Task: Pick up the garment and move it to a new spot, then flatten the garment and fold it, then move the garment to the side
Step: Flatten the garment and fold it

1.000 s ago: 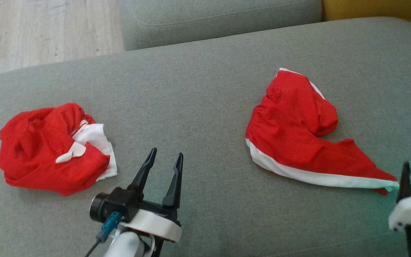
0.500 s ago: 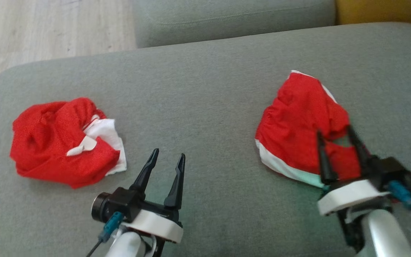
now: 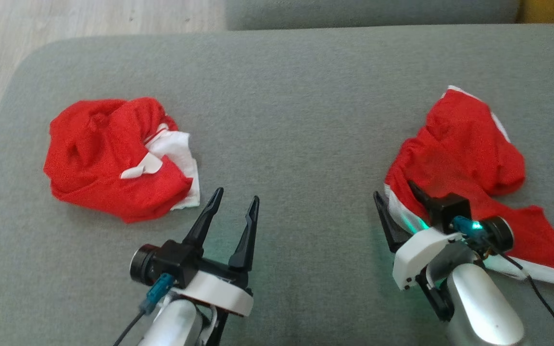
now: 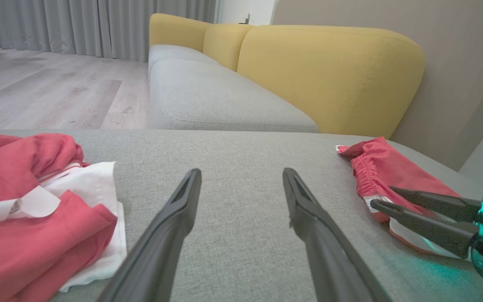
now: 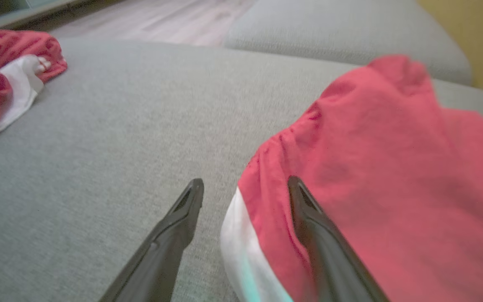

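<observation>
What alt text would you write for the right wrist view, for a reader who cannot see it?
The right gripper stands open at the white-trimmed edge of a red garment, its dark fingers either side of that edge, above a grey sofa cushion. A second red-and-white garment lies crumpled at upper left.

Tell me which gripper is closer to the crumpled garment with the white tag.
Left. The left gripper is beside the crumpled garment, not touching; the right gripper is at the other garment.
</observation>
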Robot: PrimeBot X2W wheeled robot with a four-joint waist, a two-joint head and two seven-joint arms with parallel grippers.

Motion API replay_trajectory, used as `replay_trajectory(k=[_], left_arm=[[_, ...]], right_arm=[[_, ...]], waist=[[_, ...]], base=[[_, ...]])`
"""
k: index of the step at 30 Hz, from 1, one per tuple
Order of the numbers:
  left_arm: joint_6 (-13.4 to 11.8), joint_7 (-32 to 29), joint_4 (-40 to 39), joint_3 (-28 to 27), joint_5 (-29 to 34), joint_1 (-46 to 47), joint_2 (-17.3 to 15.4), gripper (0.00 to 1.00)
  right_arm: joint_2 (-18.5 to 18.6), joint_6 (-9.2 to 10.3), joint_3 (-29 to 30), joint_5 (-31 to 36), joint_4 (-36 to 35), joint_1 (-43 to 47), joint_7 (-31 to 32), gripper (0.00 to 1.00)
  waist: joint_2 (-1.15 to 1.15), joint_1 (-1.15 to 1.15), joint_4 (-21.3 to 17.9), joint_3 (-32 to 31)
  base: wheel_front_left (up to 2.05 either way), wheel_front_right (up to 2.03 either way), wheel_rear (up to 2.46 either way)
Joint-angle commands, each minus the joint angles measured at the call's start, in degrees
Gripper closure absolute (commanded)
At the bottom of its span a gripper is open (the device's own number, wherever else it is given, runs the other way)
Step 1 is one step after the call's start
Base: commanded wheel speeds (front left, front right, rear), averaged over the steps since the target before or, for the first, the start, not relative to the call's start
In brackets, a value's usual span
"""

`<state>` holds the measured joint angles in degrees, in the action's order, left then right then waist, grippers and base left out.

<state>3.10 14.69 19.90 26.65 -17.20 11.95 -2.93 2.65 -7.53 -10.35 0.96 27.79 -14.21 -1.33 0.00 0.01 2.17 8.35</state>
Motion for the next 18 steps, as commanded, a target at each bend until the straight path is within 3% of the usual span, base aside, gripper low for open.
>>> replay_trajectory(k=[1,8,9,10,11,18], left_arm=[[0.0,0.3,-1.7,-1.0,-0.7,3.2,0.1,0.00],[-0.4,0.3,-1.9,-0.6,-1.3,3.8,0.1,0.00],[-0.4,0.3,-2.0,-0.5,-1.3,3.8,0.1,0.00],[-0.4,0.3,-2.0,-0.5,-1.4,3.8,0.1,0.00],[-0.5,0.3,-1.9,-0.5,-1.4,3.8,0.1,0.00],[-0.4,0.3,-1.4,-1.0,-1.1,3.5,0.1,0.00]], right_arm=[[0.2,0.04,-1.1,0.7,0.9,-2.5,0.5,0.00],[0.2,0.04,0.2,0.7,7.3,-4.5,1.9,0.00],[0.2,0.04,0.2,0.3,8.3,-4.6,2.3,0.20],[0.2,0.04,0.3,-0.2,9.0,-4.9,2.4,0.76],[0.2,0.04,0.2,-0.4,9.5,-5.1,2.2,1.00],[0.2,0.04,-3.0,-4.8,9.7,-6.6,-3.4,1.00]], waist=[[0.00,-0.01,1.5,1.3],[0.00,-0.01,2.8,2.1],[0.00,-0.01,2.8,2.1],[0.00,-0.01,2.9,2.1],[0.00,-0.01,2.8,2.1],[0.00,-0.01,1.8,0.7]], base=[[0.00,0.00,0.00],[0.00,0.00,0.00],[0.00,0.00,0.00],[0.00,0.00,0.00],[0.00,0.00,0.00],[0.00,0.00,0.00]])
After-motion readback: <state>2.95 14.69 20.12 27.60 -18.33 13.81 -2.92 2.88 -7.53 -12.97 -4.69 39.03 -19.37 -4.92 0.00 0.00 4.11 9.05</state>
